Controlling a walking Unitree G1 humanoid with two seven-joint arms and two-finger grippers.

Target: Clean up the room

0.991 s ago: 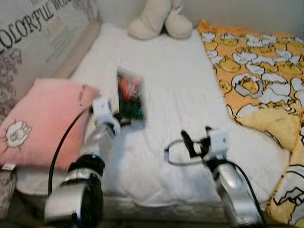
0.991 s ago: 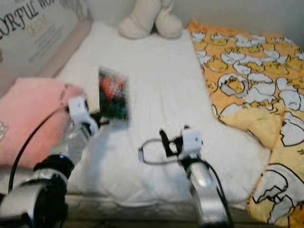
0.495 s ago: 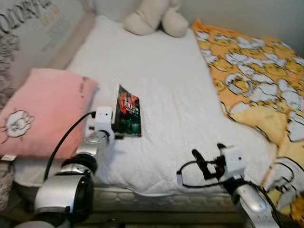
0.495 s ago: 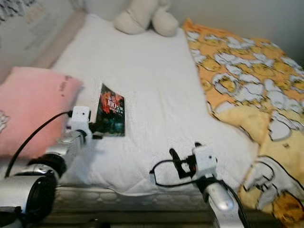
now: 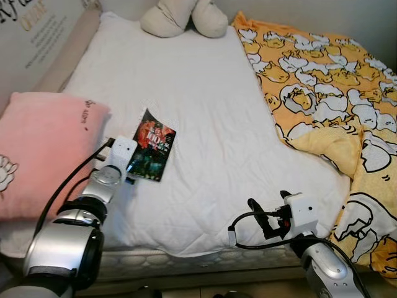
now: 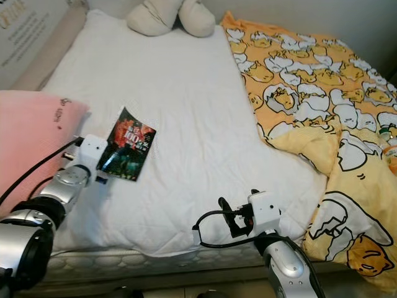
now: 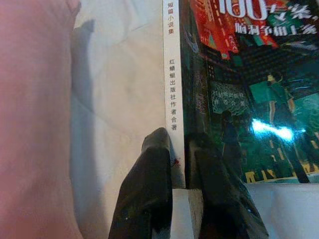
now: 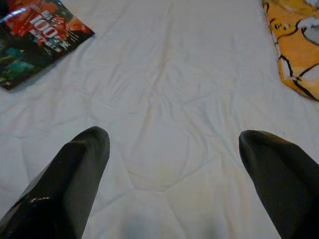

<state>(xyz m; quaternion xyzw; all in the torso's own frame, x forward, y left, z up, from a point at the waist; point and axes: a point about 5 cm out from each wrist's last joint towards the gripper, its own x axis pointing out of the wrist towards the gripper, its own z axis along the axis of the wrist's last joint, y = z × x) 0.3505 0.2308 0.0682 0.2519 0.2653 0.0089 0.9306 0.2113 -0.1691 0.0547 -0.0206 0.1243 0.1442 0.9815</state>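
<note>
Book (image 5: 152, 153) on white mattress (image 5: 205, 112), near-left; near edge hidden behind left gripper (image 7: 180, 164), clamped on spine. Right gripper (image 8: 177, 184) spread wide, empty. Camera shifted; book lower than earlier.

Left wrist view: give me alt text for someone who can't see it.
The left gripper is shut on the lower spine corner of a book with a dark green and red cover and a white spine printed with Chinese characters. The book lies on the white bedsheet, with a pink pillow alongside.
</note>
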